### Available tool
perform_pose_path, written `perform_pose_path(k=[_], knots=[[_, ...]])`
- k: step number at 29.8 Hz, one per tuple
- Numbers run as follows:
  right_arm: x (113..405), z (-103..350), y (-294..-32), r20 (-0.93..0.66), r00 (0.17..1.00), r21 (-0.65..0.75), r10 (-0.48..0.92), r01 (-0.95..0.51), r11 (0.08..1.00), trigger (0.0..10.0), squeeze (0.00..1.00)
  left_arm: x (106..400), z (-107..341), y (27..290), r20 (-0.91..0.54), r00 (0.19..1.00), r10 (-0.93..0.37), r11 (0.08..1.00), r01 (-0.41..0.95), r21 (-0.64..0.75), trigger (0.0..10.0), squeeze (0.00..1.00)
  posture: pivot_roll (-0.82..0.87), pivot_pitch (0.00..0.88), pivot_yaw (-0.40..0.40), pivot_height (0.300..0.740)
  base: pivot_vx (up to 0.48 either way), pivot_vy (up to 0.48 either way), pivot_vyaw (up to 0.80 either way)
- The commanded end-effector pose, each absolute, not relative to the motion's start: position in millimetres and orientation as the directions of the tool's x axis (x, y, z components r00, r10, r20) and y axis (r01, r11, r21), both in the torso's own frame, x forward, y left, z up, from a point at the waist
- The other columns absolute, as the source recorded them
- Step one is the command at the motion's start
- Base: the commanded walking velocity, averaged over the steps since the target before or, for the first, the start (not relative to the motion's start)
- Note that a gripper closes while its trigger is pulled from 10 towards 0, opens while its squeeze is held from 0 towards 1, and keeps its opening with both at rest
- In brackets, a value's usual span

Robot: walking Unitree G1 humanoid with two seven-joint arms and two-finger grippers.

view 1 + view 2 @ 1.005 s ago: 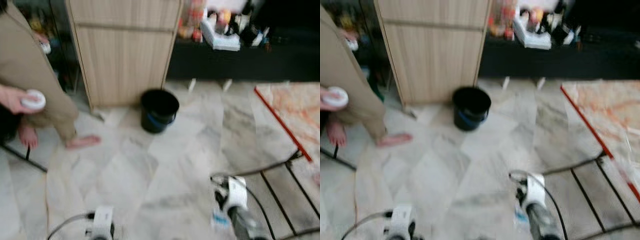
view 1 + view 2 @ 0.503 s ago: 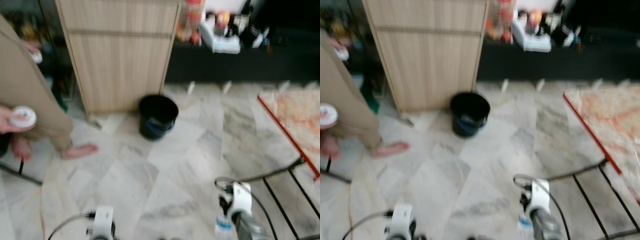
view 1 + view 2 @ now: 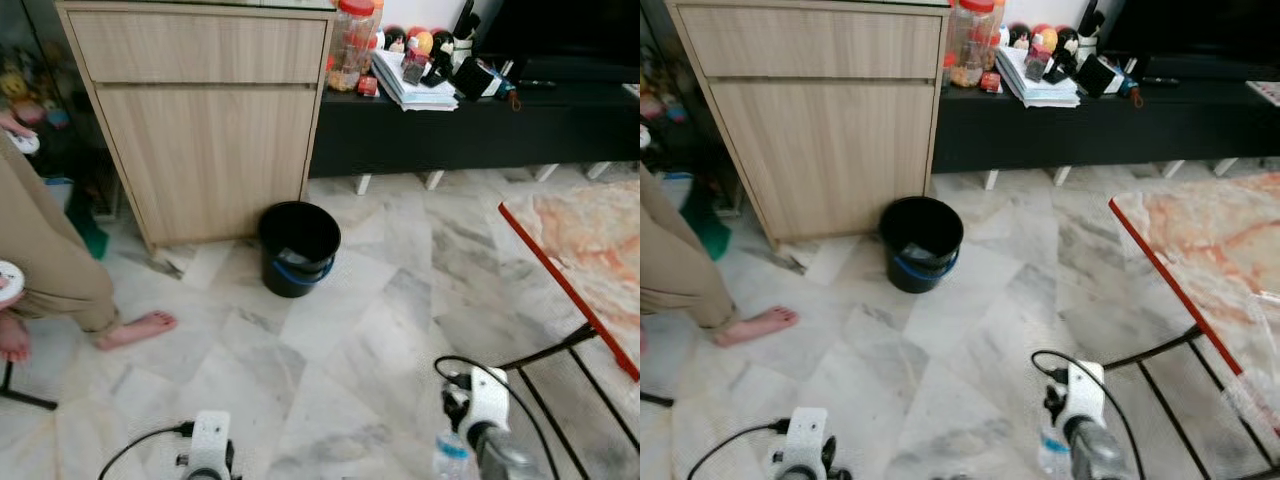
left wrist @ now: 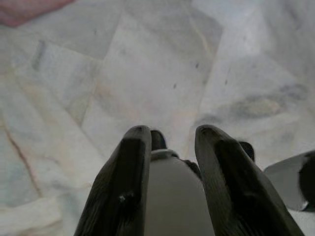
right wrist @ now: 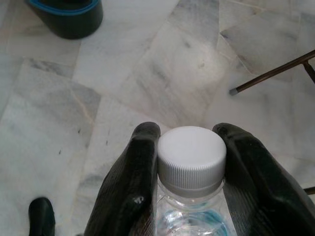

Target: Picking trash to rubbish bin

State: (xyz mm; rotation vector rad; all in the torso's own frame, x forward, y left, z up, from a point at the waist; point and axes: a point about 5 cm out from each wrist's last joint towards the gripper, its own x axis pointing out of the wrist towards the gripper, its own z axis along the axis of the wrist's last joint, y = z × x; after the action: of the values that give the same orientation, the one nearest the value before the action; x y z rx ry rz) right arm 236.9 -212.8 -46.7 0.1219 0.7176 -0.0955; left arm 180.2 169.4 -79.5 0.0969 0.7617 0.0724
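A black rubbish bin (image 3: 298, 245) with a blue band stands on the marble floor in front of a wooden cabinet; its lower edge also shows in the right wrist view as the bin (image 5: 66, 17). My right gripper (image 5: 189, 135) is shut on a clear plastic bottle (image 5: 191, 157) with a white cap, held low at the near right, well short of the bin. The bottle (image 3: 450, 458) peeks in beside my right wrist (image 3: 485, 400). My left gripper (image 4: 167, 135) is closed around a pale rounded object above bare floor.
A person in tan trousers stands at the left, bare foot (image 3: 135, 328) on the floor, a white round item (image 3: 8, 282) in hand. A black low shelf (image 3: 470, 130) runs along the back. A red-edged tabletop (image 3: 590, 250) and a black metal frame (image 3: 560, 400) lie on the right.
The camera has shifted and the picture has sharpened. The person now stands further toward the left edge. Both grippers keep their hold.
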Motion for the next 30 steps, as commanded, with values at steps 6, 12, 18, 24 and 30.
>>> perform_pose_path(k=[6, 12, 18, 24, 30], knots=[[229.6, -48.8, -224.7, -0.674, 0.735, 0.027, -0.074, 0.124, 0.992, 10.0, 0.00, 154.4, -93.4, 163.5, -0.761, 0.642, 0.091, 0.994, -0.012, 0.109, 10.0, 0.00, 0.07, 0.222, -0.190, 0.740, 0.338, 0.000, 0.36], [229.1, -49.0, -225.7, -0.674, 0.735, 0.037, -0.081, 0.143, 0.989, 10.0, 0.00, 154.2, -93.4, 163.7, -0.762, 0.641, 0.092, 0.994, -0.014, 0.108, 10.0, 0.00, 0.07, 0.223, -0.191, 0.740, 0.337, 0.000, 0.40], [228.9, -48.9, -226.8, -0.674, 0.733, 0.034, -0.085, 0.146, 0.989, 10.0, 0.00, 154.0, -93.5, 163.9, -0.762, 0.641, 0.093, 0.994, -0.015, 0.108, 10.0, 0.00, 0.07, 0.221, -0.192, 0.740, 0.338, 0.000, 0.00], [228.6, -48.9, -228.0, -0.676, 0.732, 0.033, -0.090, 0.151, 0.988, 10.0, 0.00, 154.1, -93.5, 163.5, -0.762, 0.641, 0.093, 0.994, -0.016, 0.107, 10.0, 0.00, 0.08, 0.221, -0.193, 0.740, 0.341, 0.000, 0.00], [229.0, -48.4, -228.5, -0.674, 0.733, 0.037, -0.092, 0.158, 0.987, 10.0, 0.00, 154.1, -93.4, 163.6, -0.761, 0.642, 0.093, 0.994, -0.018, 0.106, 10.0, 0.00, 0.08, 0.216, -0.192, 0.740, 0.337, 0.000, 0.00]])
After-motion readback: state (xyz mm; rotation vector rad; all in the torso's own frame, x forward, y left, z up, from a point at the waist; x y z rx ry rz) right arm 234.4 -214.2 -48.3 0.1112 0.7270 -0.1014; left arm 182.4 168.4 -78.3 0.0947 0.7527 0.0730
